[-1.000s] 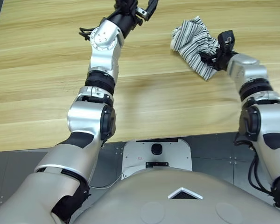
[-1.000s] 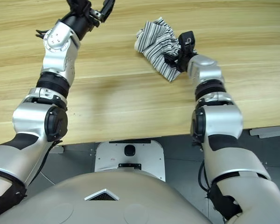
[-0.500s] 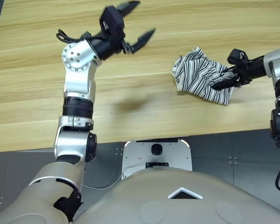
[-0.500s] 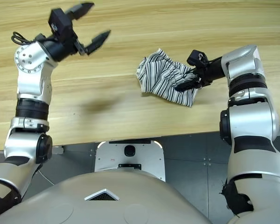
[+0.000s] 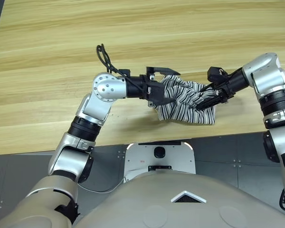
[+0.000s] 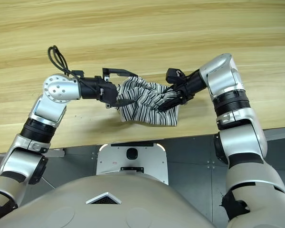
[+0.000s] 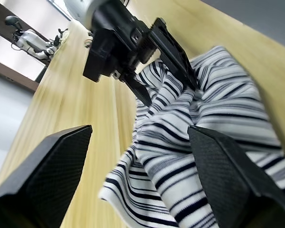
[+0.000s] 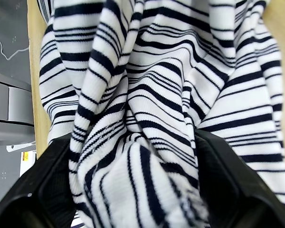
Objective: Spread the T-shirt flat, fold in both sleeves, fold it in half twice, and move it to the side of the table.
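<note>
Light brown wood makes the table (image 5: 133,28), and its boards run from side to side. On the left, the robot's left arm bends in over the near part of the table and points toward the middle. The left fingers (image 5: 164,71) are spread wide apart. One black finger sits at the far side of the cloth and the other sits at the near side, so the left end of the T-shirt (image 5: 185,105) lies in the gap between them. From the left wrist view the two fingers stand far apart, with the stripy cloth ahead of them, and I cannot tell if they touch it. The T-shirt is white with thin black stripes. It is all bunched up in a lumpy heap with many folds, not flat. It lies on the table in the middle, close to the near edge, and none of it hangs over that edge. On the right, the right arm comes in from the side and bends down to the heap. The right fingers (image 8: 237,190) pinch a thick bunch of the cloth on the right end of the T-shirt, and the stripes are squeezed between the two dark pads. Past the near edge of the table lies the grey floor (image 5: 19,166).
</note>
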Motion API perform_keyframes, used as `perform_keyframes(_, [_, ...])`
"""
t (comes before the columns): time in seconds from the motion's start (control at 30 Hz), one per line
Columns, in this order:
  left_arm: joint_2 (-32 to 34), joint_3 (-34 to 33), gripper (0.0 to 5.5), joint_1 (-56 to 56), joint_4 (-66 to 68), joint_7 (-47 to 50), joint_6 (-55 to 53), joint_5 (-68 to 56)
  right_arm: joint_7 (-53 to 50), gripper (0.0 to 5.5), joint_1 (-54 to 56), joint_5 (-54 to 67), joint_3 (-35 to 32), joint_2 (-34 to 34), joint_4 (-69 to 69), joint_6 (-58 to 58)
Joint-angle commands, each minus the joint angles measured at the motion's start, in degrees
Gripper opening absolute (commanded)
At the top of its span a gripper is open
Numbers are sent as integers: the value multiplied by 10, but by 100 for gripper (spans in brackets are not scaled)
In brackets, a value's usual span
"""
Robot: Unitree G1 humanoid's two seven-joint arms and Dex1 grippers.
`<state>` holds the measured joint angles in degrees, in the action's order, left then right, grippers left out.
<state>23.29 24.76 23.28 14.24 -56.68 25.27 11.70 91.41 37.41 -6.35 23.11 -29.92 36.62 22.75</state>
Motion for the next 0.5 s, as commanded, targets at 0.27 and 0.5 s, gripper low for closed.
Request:
perform_keyframes(0.27, [6, 106, 375, 156, 296, 84, 107, 191, -42, 335, -48, -27, 52, 9, -3, -28])
perform_keyframes(0.5, [17, 113, 375, 237, 415, 103, 185, 193, -44, 335, -61, -34, 75, -7, -12, -50])
